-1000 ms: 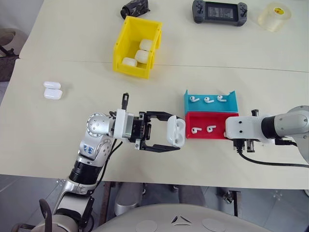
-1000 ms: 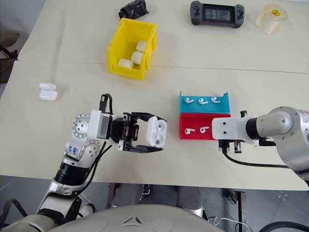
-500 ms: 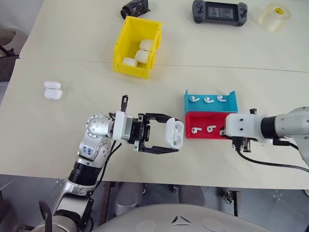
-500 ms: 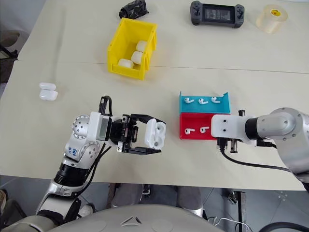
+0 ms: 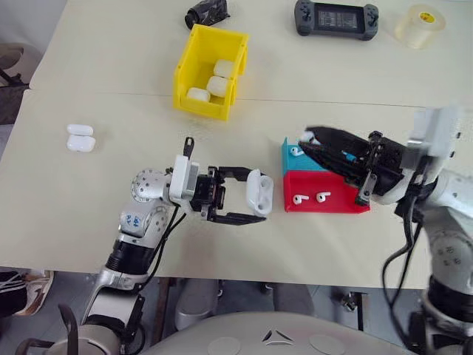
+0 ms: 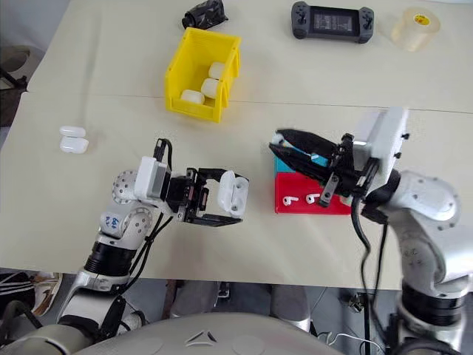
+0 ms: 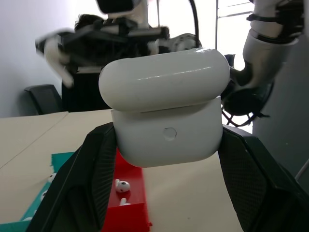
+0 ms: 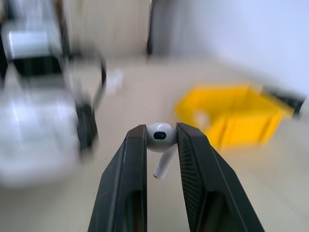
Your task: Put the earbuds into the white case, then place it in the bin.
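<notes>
Case: left gripper (image 5: 255,202) is clamped on the white case (image 5: 259,201), lid hinged open, held above the table (image 5: 89,214); I see almost no shift from a second ago.
Earbud: right gripper (image 8: 161,137) pinches one of the earbuds (image 8: 161,140), stem hanging down between its fingers.
Change: a second ago my right arm sat low at the 3 o'clock end of the red tray (image 5: 325,198); now it is raised over the trays, fingers aimed toward 9 o'clock at the case.
Trays: red tray holds two earbuds; blue tray (image 5: 289,154) behind it is partly covered by the arm.
Bin: yellow bin (image 5: 208,70) at 11 o'clock from the case, with white cases inside.
Meaning: I judge the pick done; insertion into the open case comes next.
</notes>
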